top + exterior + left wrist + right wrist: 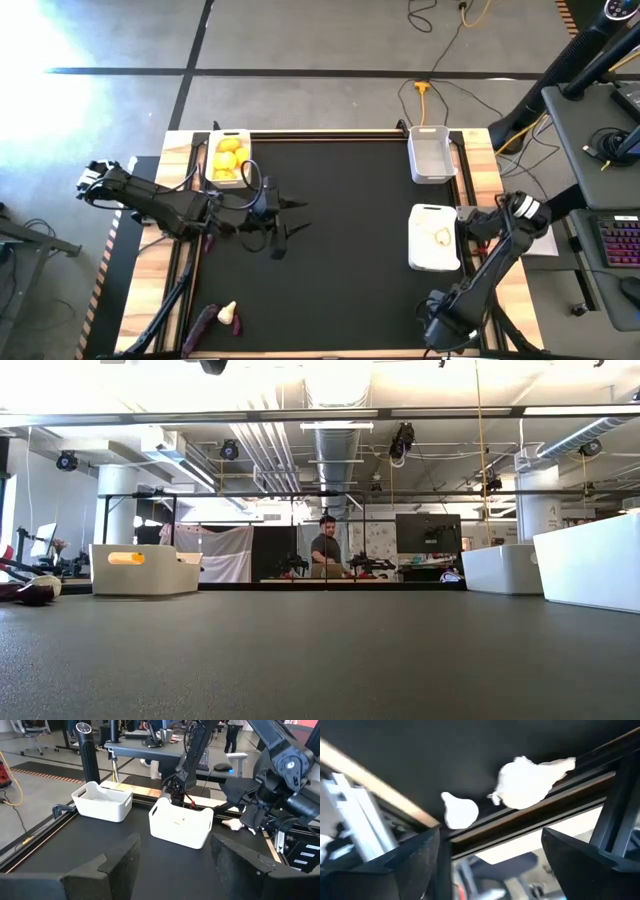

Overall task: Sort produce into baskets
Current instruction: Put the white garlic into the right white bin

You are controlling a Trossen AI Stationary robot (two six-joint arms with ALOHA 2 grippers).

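Note:
Two white garlic bulbs lie on the black mat by the table's right rail; the left wrist view shows one garlic bulb beside the nearer right basket. My right gripper hangs open above them, slanting down, touching nothing. My left gripper is open over the mat's left part, nothing between its fingers. Yellow lemons fill the far-left basket. A purple eggplant and a garlic bulb lie at the near left.
A third basket stands at the far right. The middle of the black mat is bare. Wooden strips and dark rails border the mat. Beyond the table, a person sits at desks, and cables lie on the floor.

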